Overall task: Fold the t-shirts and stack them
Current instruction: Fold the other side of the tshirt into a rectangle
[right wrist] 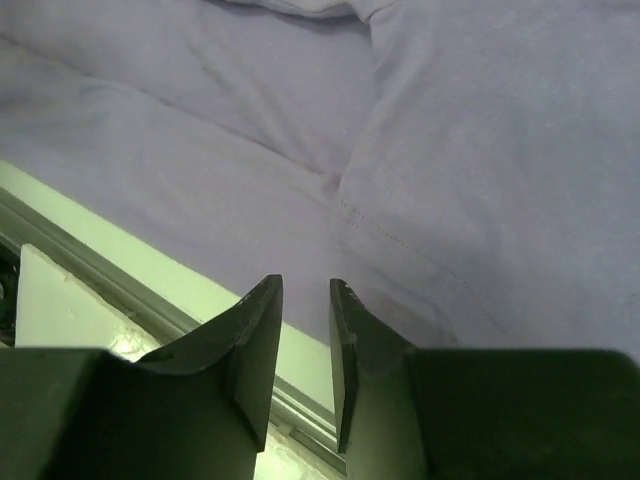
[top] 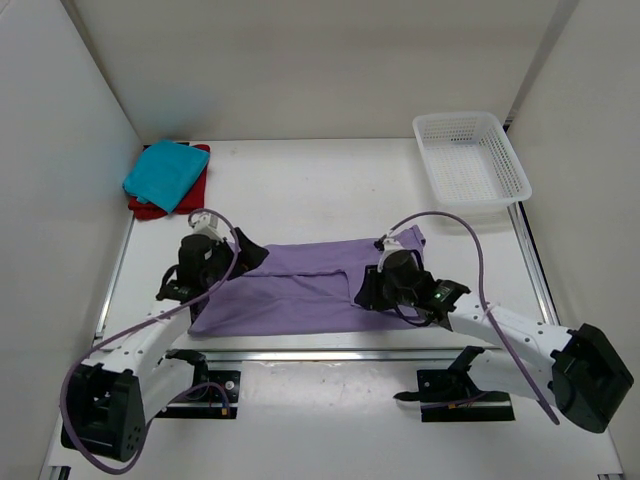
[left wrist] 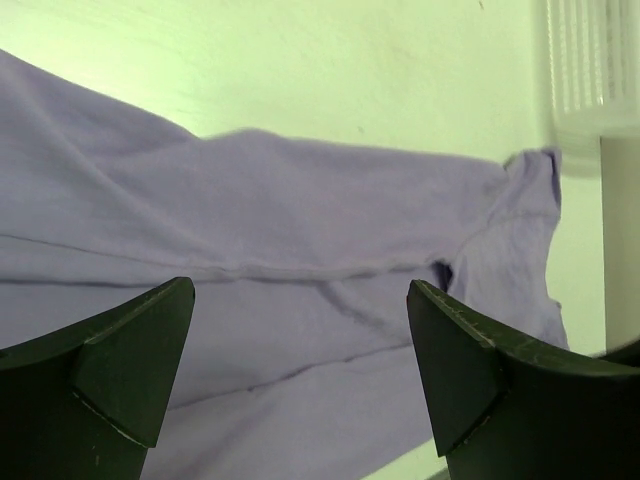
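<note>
Loosely spread on white walled table: lavender t-shirt; left gripper agape, right gripper seemingly barely parted

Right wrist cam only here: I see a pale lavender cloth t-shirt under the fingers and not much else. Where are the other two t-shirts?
Observer: The folded teal-blue cloth t-shirt lies on top of the red cloth t-shirt, at the far left corner of the table.
Operator: Left gripper holding anything?
Observer: No. The left gripper hangs over the left end of the lavender t-shirt, jaws wide apart with nothing between them.
Operator: Anything else out there?
Observer: A white plastic lattice basket sits at the far right, apart from the lavender t-shirt.
</note>
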Motion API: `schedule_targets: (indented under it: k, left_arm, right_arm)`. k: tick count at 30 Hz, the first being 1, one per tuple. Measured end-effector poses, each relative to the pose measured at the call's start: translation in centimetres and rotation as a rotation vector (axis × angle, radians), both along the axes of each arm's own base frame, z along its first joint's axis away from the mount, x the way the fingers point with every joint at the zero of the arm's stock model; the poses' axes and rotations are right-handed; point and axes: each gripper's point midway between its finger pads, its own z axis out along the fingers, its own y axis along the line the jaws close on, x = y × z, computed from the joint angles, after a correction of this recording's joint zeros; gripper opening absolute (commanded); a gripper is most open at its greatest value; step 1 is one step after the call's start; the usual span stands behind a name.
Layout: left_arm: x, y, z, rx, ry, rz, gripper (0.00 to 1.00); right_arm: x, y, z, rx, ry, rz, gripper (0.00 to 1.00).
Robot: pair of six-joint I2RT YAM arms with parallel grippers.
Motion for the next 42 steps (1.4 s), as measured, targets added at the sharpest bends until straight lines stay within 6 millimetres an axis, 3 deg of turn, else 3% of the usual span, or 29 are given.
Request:
schedule_targets:
  k: [3, 5, 8, 10, 12, 14, 17, 22, 26, 31, 36, 42]
  left_arm:
    - [1.2, 1.9, 0.6, 0.014, 0.003, 0.055, 0.99]
    - [2.2, 3.3, 1.0, 0.03, 0.012, 0.097, 0.99]
    - [3.8, 5.2, 1.1, 0.059, 0.036, 0.15, 0.99]
    - [4.7, 6.0, 0.5, 0.08, 0.067, 0.167, 0.87]
    - [5.2, 6.7, -0.7, 0.097, 0.109, 0.181, 0.51]
    - [5.1, 7.9, -2.4, 0.11, 0.174, 0.212, 0.38]
    - [4.2, 10.8, -3.7, 0.136, 0.228, 0.309, 0.38]
    - [2.5, 14.9, -3.6, 0.217, 0.233, 0.477, 0.47]
    - [1.0, 16.2, -5.0, 0.242, 0.26, 0.535, 0.47]
    - [-0.6, 17.5, -9.1, 0.257, 0.419, 0.567, 0.44]
    - [0.0, 18.5, -9.0, 0.207, 0.427, 0.591, 0.43]
    - [-1.2, 19.1, -9.0, 0.12, 0.466, 0.594, 0.37]
  right_arm:
    - [0.5, -0.7, 0.7, -0.007, -0.023, 0.003, 0.14]
    - [2.5, -2.3, 1.6, 0.019, -0.05, -0.065, 0.03]
    - [5.6, -4.8, 2.1, 0.049, -0.085, -0.189, 0.0]
    - [6.3, -5.6, 1.1, 0.044, -0.078, -0.221, 0.0]
    - [6.3, -5.8, -0.5, 0.034, -0.043, -0.222, 0.0]
    - [5.8, -5.9, -2.2, 0.022, -0.005, -0.216, 0.0]
    - [4.8, -6.1, -4.0, 0.009, 0.029, -0.205, 0.01]
    - [4.3, -6.1, -4.8, 0.029, 0.031, -0.195, 0.0]
    - [4.9, -6.4, -4.4, 0.052, 0.011, -0.208, 0.0]
    - [4.9, -6.8, -4.9, 0.059, 0.003, -0.221, 0.0]
    - [4.2, -7.5, -5.4, 0.061, 0.01, -0.245, 0.0]
    - [3.5, -8.5, -5.3, 0.059, 0.012, -0.278, 0.0]
